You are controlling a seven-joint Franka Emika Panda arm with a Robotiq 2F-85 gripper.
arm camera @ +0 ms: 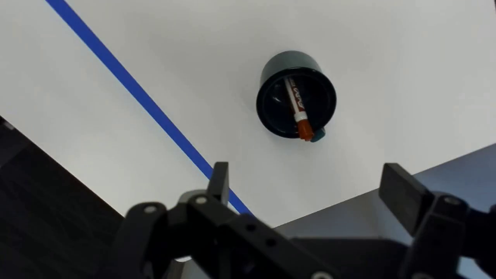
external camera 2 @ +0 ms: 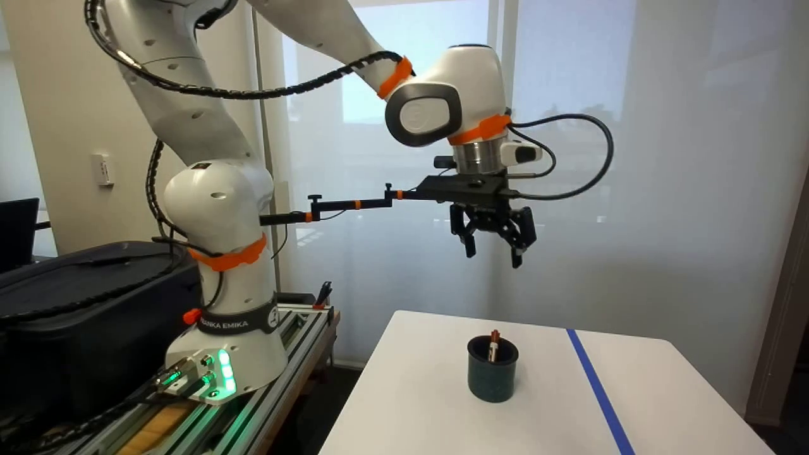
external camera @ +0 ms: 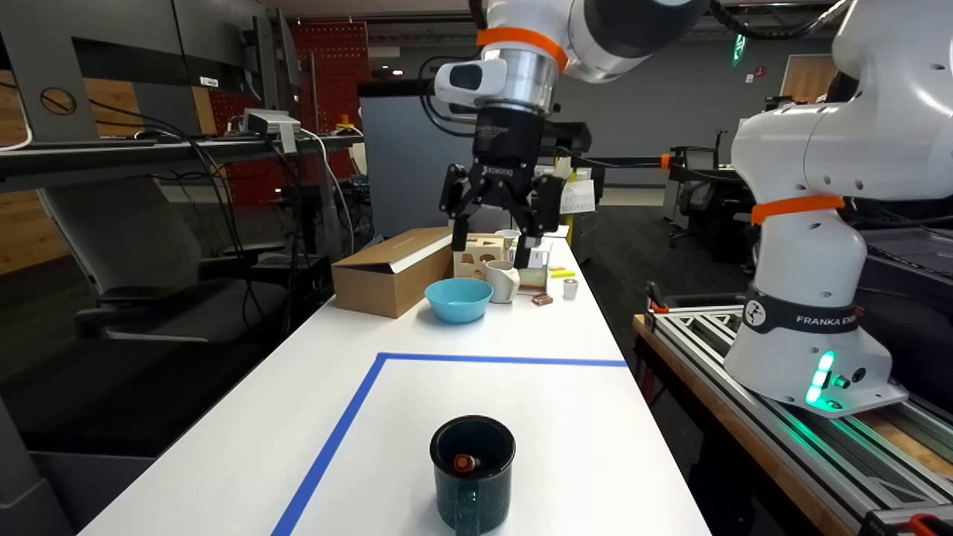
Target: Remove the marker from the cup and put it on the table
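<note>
The marker [arm camera: 298, 105] stood tilted inside the cup [external camera 2: 492, 382] (a straight-sided, dark teal one), its reddish-brown end uppermost and reaching the rim as seen in the wrist view. Its lower end ran down into the dark interior, where it was hard to tell whether it touched the bottom. The cup was upright on the white surface [external camera: 506, 391], inside the corner formed by the blue tape [external camera: 331, 448] and apart from both strips. The end effector [external camera 2: 493, 252] hung in the air, well above the level of the cup and clear of it, with its two fingers spread wide. Farther along the surface, in an exterior view, a light blue bowl [external camera: 459, 304] sat just beside a white mug [external camera: 503, 283], and a cardboard box [external camera: 372, 290] lay near the bowl.
</note>
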